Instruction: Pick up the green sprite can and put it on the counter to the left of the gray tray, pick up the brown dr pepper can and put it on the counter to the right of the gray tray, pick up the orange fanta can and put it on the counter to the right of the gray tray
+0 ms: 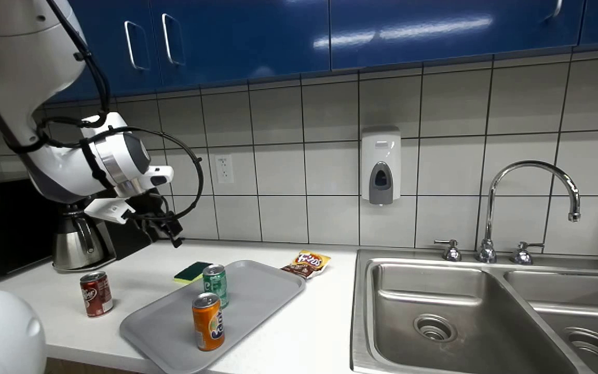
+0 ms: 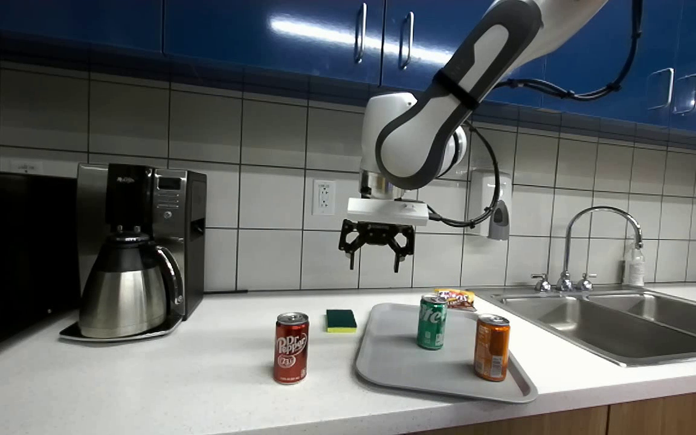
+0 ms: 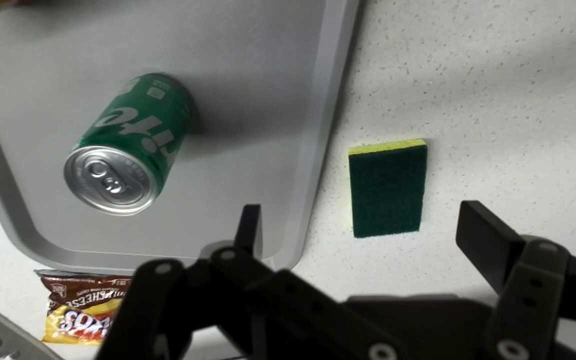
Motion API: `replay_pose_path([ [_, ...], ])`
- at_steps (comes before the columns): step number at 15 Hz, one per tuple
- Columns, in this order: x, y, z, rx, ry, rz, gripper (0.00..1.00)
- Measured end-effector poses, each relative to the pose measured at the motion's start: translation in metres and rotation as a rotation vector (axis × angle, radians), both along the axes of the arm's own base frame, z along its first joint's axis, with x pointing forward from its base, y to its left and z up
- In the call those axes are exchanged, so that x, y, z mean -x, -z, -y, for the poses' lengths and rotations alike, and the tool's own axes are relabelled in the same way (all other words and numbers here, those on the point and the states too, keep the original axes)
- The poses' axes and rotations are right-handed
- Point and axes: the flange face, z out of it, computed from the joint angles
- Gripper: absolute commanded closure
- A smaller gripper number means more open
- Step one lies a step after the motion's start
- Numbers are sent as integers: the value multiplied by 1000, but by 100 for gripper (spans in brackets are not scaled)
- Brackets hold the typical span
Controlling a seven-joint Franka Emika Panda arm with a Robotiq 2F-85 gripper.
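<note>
Metal, probably thin-walled and slick, made up the green Sprite can [image 3: 134,137], which stood upright on the gray tray [image 2: 393,350]. Whether it was full could not be told; full, it would have some weight and stay stiff, while empty it would be light and easily dented under a hard squeeze. The best hold seemed to be round the middle of the body, one finger on either side.

The hand [image 2: 374,267] hung above the bench [image 2: 203,380] with its fingers [image 3: 248,227] spread wide, gripping nothing. In an exterior view it sat near the middle of the frame, the can below it and toward the right, well apart. In the wrist view the can showed in the left half of the frame, above and left of the nearer fingertip, so reaching it would likely call for a sideways move before any descent.

Beyond it, the orange Fanta can [image 2: 492,348] stood on the same tray, lower in the frame in both exterior views, and would probably handle alike. The brown Dr Pepper can [image 2: 291,349] stood on the bench, left of the tray in both, with a sponge [image 2: 341,321] farther back.
</note>
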Motion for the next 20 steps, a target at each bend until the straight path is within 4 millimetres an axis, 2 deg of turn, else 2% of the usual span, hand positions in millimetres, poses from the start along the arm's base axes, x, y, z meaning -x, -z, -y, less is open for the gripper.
replay_pose_path([
  [15, -3, 9, 80, 13, 101, -15, 0],
  [20, -1, 18, 101, 20, 134, -35, 0],
])
